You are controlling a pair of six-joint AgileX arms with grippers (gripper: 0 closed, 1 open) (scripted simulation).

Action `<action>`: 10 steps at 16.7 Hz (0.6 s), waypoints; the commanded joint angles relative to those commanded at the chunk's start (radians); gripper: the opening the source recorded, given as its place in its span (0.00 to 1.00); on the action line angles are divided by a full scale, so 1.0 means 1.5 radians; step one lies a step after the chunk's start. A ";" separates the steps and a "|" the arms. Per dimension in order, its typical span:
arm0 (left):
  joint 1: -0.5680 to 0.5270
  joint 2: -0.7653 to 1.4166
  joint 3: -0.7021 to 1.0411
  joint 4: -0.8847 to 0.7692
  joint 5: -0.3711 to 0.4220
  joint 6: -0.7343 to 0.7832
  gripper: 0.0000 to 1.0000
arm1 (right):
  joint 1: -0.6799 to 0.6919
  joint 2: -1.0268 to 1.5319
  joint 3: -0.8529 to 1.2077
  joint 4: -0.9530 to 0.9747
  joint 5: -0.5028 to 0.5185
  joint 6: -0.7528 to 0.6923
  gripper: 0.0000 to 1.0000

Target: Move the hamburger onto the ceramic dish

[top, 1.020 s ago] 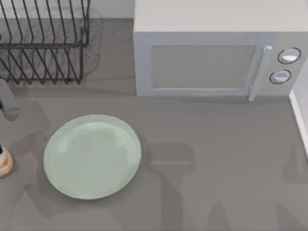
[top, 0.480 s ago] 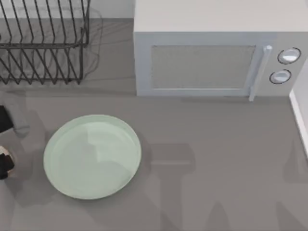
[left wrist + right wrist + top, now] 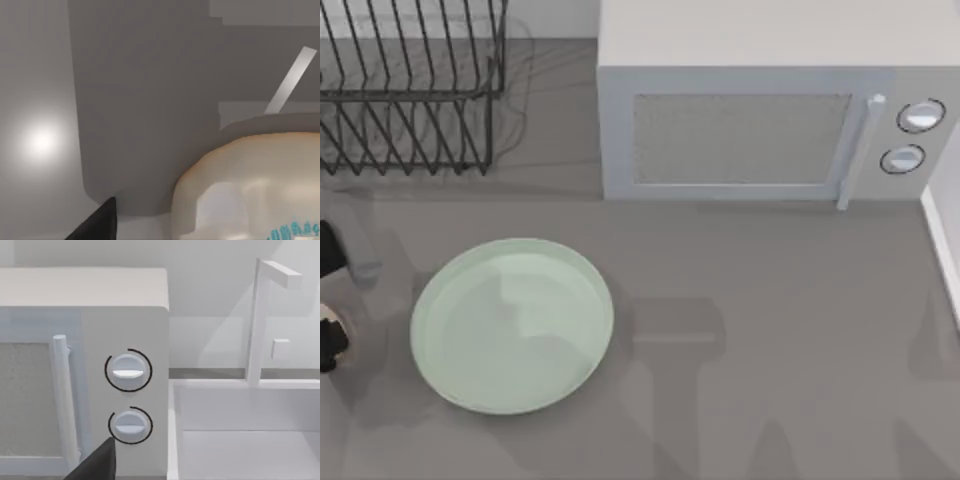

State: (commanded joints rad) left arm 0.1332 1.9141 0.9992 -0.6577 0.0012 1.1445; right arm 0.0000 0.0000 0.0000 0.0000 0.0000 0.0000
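Here our left gripper [image 3: 328, 335] sits at the table's left edge over the hamburger [image 3: 250, 185], beside the ceramic dish [image 3: 512, 325]. We cannot tell whether it pinches the bun.

Teal printed marks sit on the pale top of the hamburger [image 3: 250, 185], close under the left arm's pincer, but they are too cut off to read.
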 joint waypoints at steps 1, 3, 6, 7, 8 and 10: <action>0.000 0.000 0.000 0.000 0.000 0.000 0.70 | 0.000 0.000 0.000 0.000 0.000 0.000 1.00; 0.000 0.000 0.000 0.000 0.000 0.000 0.55 | 0.000 0.000 0.000 0.000 0.000 0.000 1.00; 0.000 0.000 0.000 0.000 0.000 0.000 0.32 | 0.000 0.000 0.000 0.000 0.000 0.000 1.00; 0.000 0.000 0.000 0.000 0.000 0.000 0.25 | 0.000 0.000 0.000 0.000 0.000 0.000 1.00; 0.000 0.000 0.000 0.000 0.000 0.000 0.17 | 0.000 0.000 0.000 0.000 0.000 0.000 1.00; 0.000 0.000 0.000 0.000 0.000 0.000 0.02 | 0.000 0.000 0.000 0.000 0.000 0.000 1.00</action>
State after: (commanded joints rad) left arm 0.1332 1.9141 0.9992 -0.6577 0.0012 1.1445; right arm 0.0000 0.0000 0.0000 0.0000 0.0000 0.0000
